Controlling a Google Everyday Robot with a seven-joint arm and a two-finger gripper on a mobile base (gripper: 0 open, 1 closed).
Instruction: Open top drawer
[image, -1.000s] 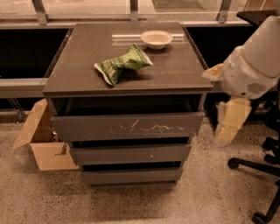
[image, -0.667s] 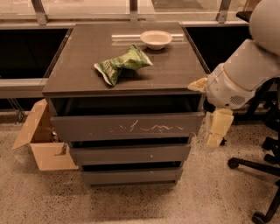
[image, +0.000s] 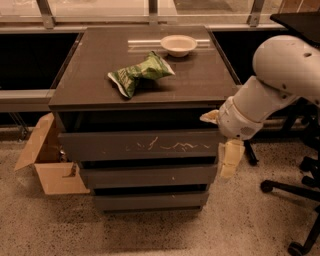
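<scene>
The top drawer (image: 140, 145) is the wide dark grey front with pale scratch marks, just under the cabinet top. Its front stands out past the two shorter drawers below it. My gripper (image: 221, 138) is at the right end of that drawer front, level with it, on the end of the white arm coming in from the right. Its cream fingers stand apart, one (image: 210, 116) near the drawer's upper right corner and one (image: 231, 159) hanging lower by the cabinet's right side. It holds nothing.
A green chip bag (image: 140, 74) and a white bowl (image: 178, 45) lie on the cabinet top (image: 95, 85). An open cardboard box (image: 47, 167) stands on the floor at the left. Office chair legs (image: 295, 192) are at the right.
My arm and gripper have moved left, from beside the cabinet to the right end of the top drawer front. The drawers have not moved.
</scene>
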